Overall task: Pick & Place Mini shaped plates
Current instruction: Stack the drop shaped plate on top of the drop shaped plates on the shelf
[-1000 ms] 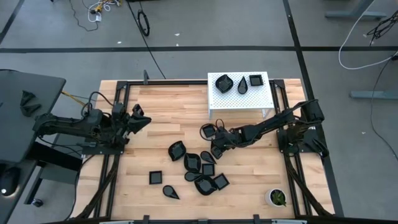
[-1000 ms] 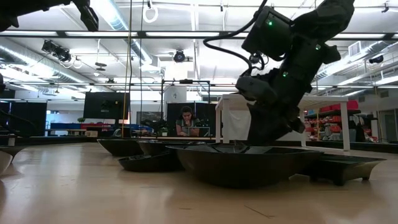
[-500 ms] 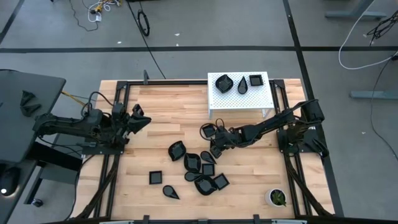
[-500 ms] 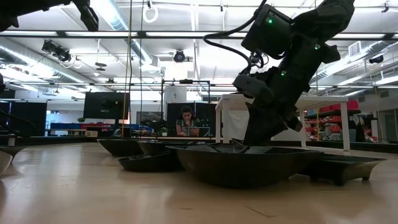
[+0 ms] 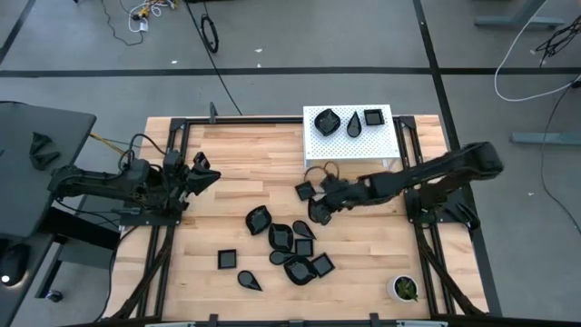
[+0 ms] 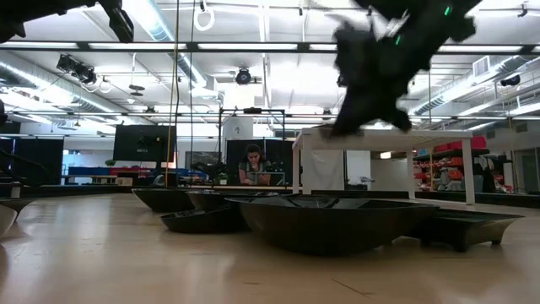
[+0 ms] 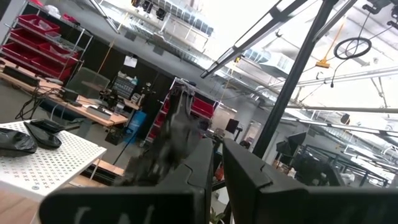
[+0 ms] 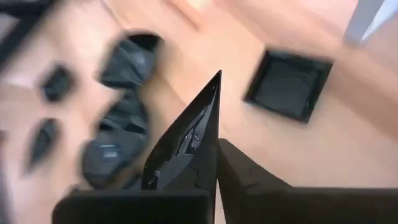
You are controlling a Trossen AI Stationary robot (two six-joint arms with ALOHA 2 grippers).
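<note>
Wood counter [image 5: 245,173] has a white rack [image 5: 350,137] holding three plates [image 5: 327,120]. Right gripper [image 5: 320,211] is lifted mid-counter, clamped on a plate [image 8: 186,134]; more sit scattered below. Left gripper [image 5: 207,173] waits near the left edge, fingers nearly together.

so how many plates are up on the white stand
3 on the white stand, in a row: a rounded plate at its left, a teardrop plate in the middle, a square plate at its right. None looks hidden.
</note>
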